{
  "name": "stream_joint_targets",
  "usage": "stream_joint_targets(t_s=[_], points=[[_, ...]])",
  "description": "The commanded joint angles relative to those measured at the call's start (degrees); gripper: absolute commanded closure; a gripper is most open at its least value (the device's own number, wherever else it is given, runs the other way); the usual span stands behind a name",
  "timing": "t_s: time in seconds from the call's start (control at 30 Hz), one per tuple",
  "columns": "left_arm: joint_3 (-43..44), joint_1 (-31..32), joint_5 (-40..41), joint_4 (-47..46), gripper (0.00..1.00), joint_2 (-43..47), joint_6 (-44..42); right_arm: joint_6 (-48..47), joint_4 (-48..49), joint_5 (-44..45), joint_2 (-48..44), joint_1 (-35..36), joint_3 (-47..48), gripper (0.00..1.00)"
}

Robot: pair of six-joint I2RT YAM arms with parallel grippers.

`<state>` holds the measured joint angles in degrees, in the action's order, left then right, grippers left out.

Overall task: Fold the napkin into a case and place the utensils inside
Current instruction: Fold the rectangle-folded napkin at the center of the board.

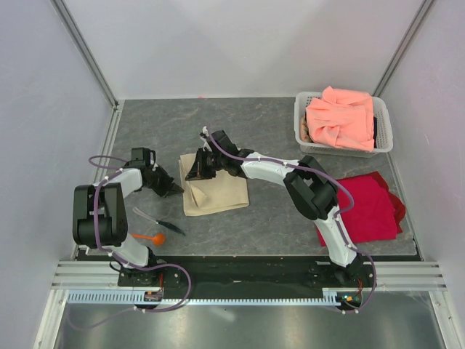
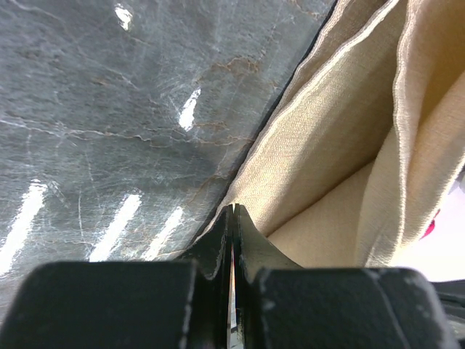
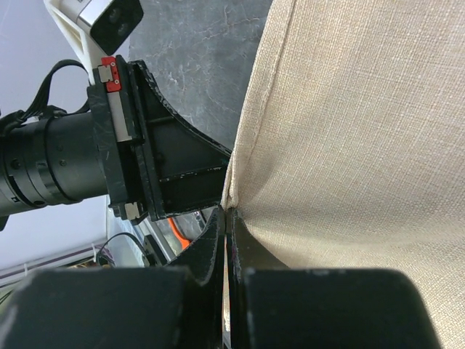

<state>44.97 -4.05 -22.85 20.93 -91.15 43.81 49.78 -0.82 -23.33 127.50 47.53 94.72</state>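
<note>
- Listing the napkin (image 1: 218, 193) first: we record it near the middle of the table (image 1: 290, 233), beige-tan and partly folded, with a doubled strip along its left side. The left wrist view shows the napkin (image 2: 327, 145) in several layers over the dark marbled table (image 2: 109, 109).
- Left jaws, on the left arm (image 1: 122, 182): we note them pinched tight on the napkin's left edge, with a sliver of cloth between the fingertips.
- Right jaws, on the right arm (image 1: 269, 169): we find them closed on the edge of the napkin's raised upper layer, partway along the left side. The left jaws show just beside that edge in the right wrist view.
- Orange spoon (image 1: 149, 237): we log it on the table near the left arm's base, well apart from the napkin.
- Dark utensil (image 1: 171, 227): it lies loose just beside the orange spoon, between it and the napkin.
- White basket (image 1: 300, 122): it stands at the far right corner and holds a salmon-pink cloth (image 1: 340, 118).
- Red cloth (image 1: 367, 207): it lies on the table at the right, nearer to us than the white basket.
</note>
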Motion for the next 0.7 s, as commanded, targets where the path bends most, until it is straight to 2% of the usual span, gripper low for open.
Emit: stream_joint_targets(t_s=[0.0,0.67], points=[[-0.06,0.01,-0.53,-0.8,0.98,0.19,-2.41,0.67,2.75,-0.93,-2.44,0.46,-0.41,1.0],[-1.11,0.01,-0.53,-1.42,0.98,0.1,-2.77,1.9,3.81,-1.63,-0.51,0.64,0.46,1.0]])
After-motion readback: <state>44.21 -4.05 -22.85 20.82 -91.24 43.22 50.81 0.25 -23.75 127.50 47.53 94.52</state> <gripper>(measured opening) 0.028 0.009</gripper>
